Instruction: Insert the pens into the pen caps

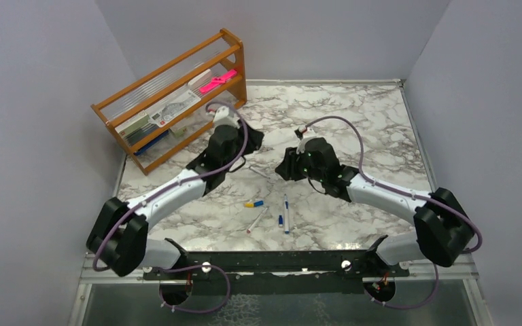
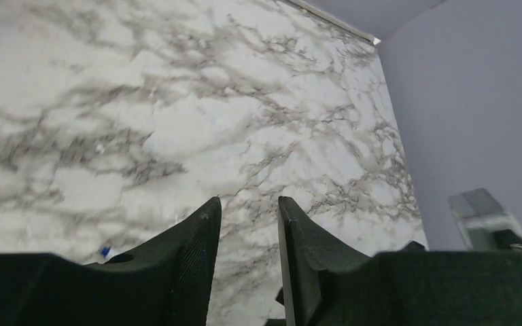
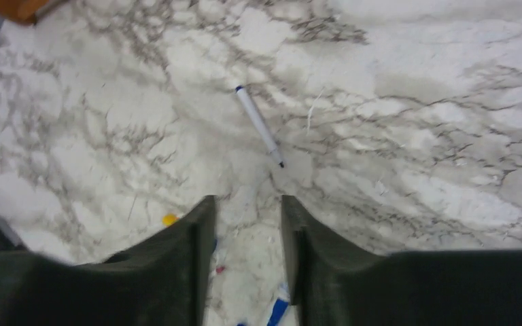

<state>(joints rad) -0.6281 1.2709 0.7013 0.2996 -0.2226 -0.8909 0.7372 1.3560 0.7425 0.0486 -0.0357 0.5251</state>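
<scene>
Grey walls [image 1: 41,102] boxed in a marble surface [image 1: 353,115], with a wooden rack [image 1: 177,102] at its far left corner, well apart from the work. The left arm [image 1: 177,187] and right arm [image 1: 380,190] both reached to the middle, wrists near each other; a careless swing of either could have knocked them together.

The left gripper [image 2: 248,207] hung over bare marble with its jaws apart and nothing between them. The right gripper [image 3: 245,204] also stood apart and empty, just short of a lone pen [image 3: 258,125] lying flat and slanted ahead of it. That pen looked the likely first pick, and the worry was its thin, round barrel. Jaws closing off-centre would probably roll or flick it away, and coming down too low would scrape the gripper on the marble.

Nearer the bases lay a blue-ended pen [image 1: 286,214] and a red-tipped pen [image 1: 257,221], with a yellow-orange cap [image 1: 250,203] and a blue cap [image 1: 280,220] close among them. With caps so small, a squeeze might pop one out, and a passing arm could scatter the cluster. A tilted pen would miss its cap's mouth.
</scene>
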